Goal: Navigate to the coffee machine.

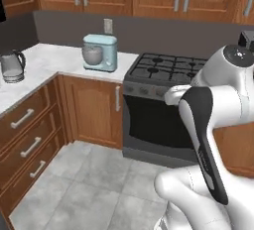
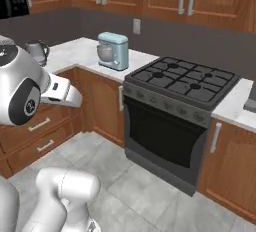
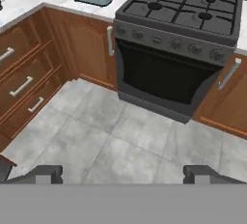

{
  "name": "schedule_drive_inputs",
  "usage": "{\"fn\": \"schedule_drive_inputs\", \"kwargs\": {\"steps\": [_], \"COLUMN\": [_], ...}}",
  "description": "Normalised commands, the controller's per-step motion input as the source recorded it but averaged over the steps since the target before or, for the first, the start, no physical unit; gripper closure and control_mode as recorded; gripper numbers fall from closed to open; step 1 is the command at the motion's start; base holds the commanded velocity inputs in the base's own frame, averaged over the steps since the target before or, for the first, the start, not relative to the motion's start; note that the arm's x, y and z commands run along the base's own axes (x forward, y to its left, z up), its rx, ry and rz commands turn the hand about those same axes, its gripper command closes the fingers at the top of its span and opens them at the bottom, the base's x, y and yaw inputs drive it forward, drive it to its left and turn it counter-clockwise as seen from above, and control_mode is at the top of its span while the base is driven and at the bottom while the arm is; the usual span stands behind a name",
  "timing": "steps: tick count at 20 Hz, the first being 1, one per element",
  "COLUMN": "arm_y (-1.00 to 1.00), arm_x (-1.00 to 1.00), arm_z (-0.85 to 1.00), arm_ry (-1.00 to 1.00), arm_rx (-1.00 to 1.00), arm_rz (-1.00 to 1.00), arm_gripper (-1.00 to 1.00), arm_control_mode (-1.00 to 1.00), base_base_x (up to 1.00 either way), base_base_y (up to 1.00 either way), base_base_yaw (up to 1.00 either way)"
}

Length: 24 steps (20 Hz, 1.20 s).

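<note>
A dark grey boxy object (image 1: 246, 38) peeks out behind my arm on the counter to the right of the stove. Its grey edge (image 2: 251, 96) is cut off by the right border of the right base view. It may be the coffee machine, but too little shows to tell. My gripper (image 3: 125, 175) hangs open over the tiled floor in front of the oven, holding nothing, with its two dark fingertips (image 3: 44, 174) far apart.
A black gas stove with oven (image 2: 175, 121) stands ahead between wooden cabinets. On the marble counter (image 1: 54, 58) to its left sit a light blue stand mixer (image 1: 100, 51) and, further left, a small silver kettle (image 1: 12, 66). Drawers (image 1: 25, 140) line the left side. Grey floor tiles (image 3: 111, 136) lie open.
</note>
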Motion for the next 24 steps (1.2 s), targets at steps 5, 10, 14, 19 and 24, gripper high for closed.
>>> {"fn": "schedule_drive_inputs", "kwargs": {"steps": [5, 10, 14, 19, 24], "arm_y": [0.00, 0.00, 0.00, 0.00, 0.00], "arm_x": [0.00, 0.00, 0.00, 0.00, 0.00], "arm_z": [0.00, 0.00, 0.00, 0.00, 0.00], "arm_ry": [0.00, 0.00, 0.00, 0.00, 0.00], "arm_rx": [0.00, 0.00, 0.00, 0.00, 0.00], "arm_rz": [0.00, 0.00, 0.00, 0.00, 0.00], "arm_gripper": [-1.00, -1.00, -1.00, -1.00, -1.00], "arm_control_mode": [1.00, 1.00, 1.00, 1.00, 1.00], "base_base_x": [-0.43, -0.35, -0.13, 0.00, 0.33], "base_base_y": [-0.25, -0.36, -0.45, -0.51, -0.54], "base_base_yaw": [-0.59, -0.50, -0.41, -0.33, -0.11]}}
